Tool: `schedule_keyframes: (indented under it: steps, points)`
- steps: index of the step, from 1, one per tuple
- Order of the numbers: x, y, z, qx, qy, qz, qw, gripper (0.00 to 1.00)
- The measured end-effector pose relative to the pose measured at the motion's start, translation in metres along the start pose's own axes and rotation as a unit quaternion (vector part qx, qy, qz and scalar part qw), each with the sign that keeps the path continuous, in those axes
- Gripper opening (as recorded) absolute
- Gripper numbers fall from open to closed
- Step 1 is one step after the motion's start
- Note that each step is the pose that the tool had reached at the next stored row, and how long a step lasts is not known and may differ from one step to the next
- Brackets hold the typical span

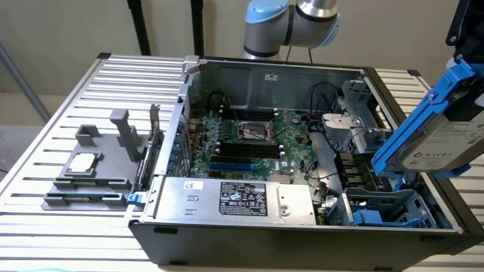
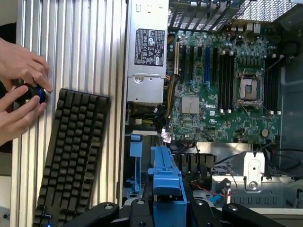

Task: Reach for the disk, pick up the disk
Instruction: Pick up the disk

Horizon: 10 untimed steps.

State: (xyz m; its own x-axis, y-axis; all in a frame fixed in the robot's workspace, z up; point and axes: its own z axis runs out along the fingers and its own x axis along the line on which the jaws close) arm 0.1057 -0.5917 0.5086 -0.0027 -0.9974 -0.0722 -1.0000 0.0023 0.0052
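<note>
The disk (image 1: 446, 133), a silver-grey drive with a white label in a bright blue frame, hangs tilted in the air at the exterior view's right, above the open computer case (image 1: 250, 238). My gripper (image 1: 463, 35) comes down on it from above and is shut on its blue frame. In the wrist view the blue frame (image 2: 165, 187) stands between my black fingers (image 2: 137, 213), with the gripper (image 2: 166, 213) closed on it. Below the disk, inside the case, sits a blue plastic cage (image 1: 382, 211) with no drive in it.
Inside the case are the green motherboard (image 1: 250, 141) and the power supply (image 1: 234, 198). A grey fixture (image 1: 94, 164) holding a small silver chip (image 1: 81, 163) stands on the slatted table. A black keyboard (image 2: 71, 156) lies beside the case, and a person's hands (image 2: 19, 85) hold a small dark object.
</note>
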Motion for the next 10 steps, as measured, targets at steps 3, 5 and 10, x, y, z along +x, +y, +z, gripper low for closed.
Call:
schedule_keyframes:
  steps: [3,5,10]
  points:
    - [0.0001,0.0002,0.0004,0.0014,-0.0001,0.020,0.9998,0.33]
    - [0.0001,0.0003,0.0005,0.0016,-0.0002,0.022,0.9998,0.33]
    - [0.0001,0.0003,0.0005,0.0017,-0.0001,0.022,0.9997,0.33]
